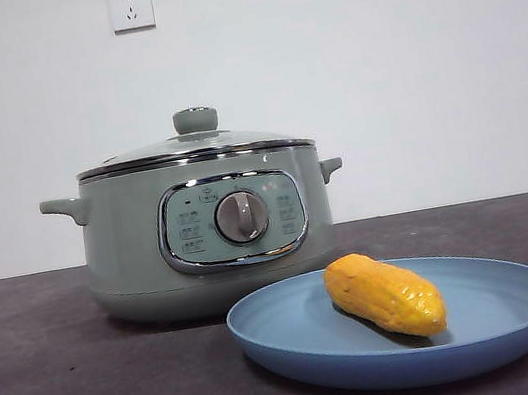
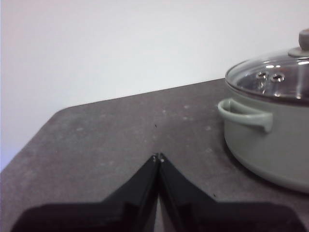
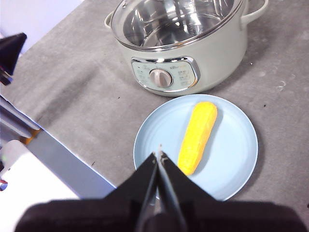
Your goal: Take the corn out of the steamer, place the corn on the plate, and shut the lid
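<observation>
The corn (image 1: 386, 296) lies on its side in the blue plate (image 1: 512, 344), and nothing is holding it. The right gripper (image 3: 160, 153) hangs high up, back from the plate and well clear of the corn. Its two black fingers (image 3: 145, 176) are pressed together with nothing between them. The plate sits on the dark desk (image 1: 64, 393) right in front of the green steamer (image 1: 131, 250). The glass lid (image 1: 197, 146) is on top of the steamer, with its round green knob (image 1: 195, 120) sticking up. The left gripper (image 2: 157, 157) is off to the side of the steamer, near one of its small handles (image 2: 244, 113) but well apart from it. Its fingers (image 2: 140, 186) are closed tight too and hold nothing. Only bare desk lies between them and the steamer. A white wall socket (image 1: 131, 7) is on the wall behind.
</observation>
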